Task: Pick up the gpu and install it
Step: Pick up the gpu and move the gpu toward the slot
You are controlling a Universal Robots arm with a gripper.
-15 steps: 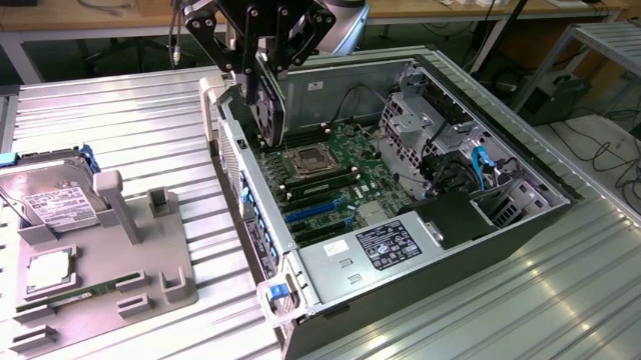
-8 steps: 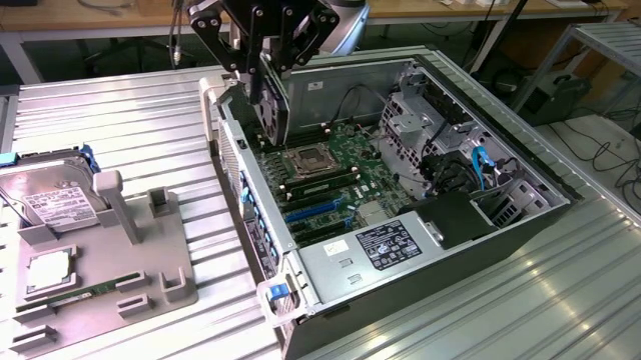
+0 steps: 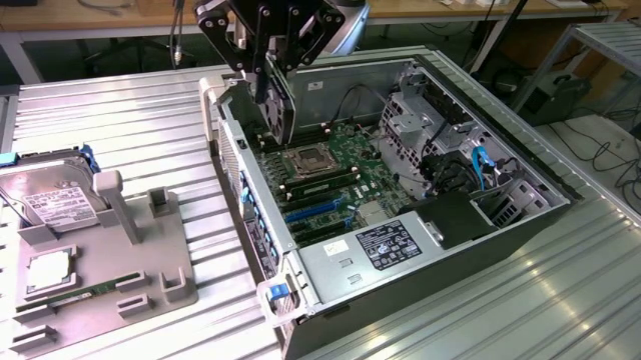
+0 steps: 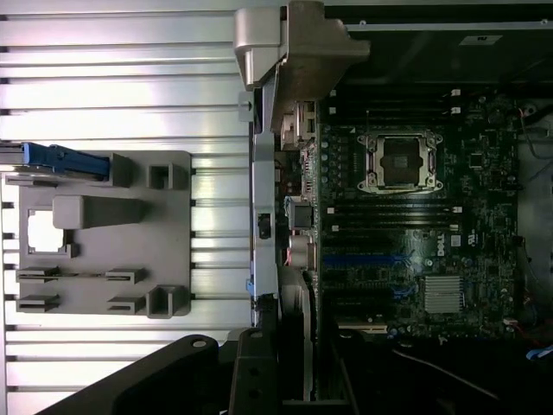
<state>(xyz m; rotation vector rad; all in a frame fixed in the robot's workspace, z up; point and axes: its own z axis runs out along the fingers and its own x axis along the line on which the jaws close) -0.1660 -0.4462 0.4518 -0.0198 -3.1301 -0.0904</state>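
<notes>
Exterior view: the hand [image 3: 266,75], a black multi-link unit, is gripping the gpu [image 3: 282,112] with its fingers partly closed on the upper edge of the card. The gpu is hanging upright and edge-on, its black shroud and round fan facing the exterior view's left. It is sitting just above the open computer case [image 3: 350,330], over the end of the green motherboard [image 3: 346,161] near the case's perforated rear panel, and whether it is touching the board cannot be told.

Inside the case, a square metal-framed processor socket [image 3: 303,159] is lying near blue expansion slots [image 3: 312,211]. A silver power supply [image 3: 386,246] is carrying a black label with white print too small to read.

Wrist view: a ribbed silver heat sink [image 4: 443,294] is showing on the board, beside a white "DELL" mark [image 4: 473,233].

On the ribbed metal surface [image 3: 120,112], a grey moulded fixture [image 3: 150,255] is holding a silver hard drive [image 3: 50,196] with an illegible white label and a narrow green memory stick [image 3: 85,294].
</notes>
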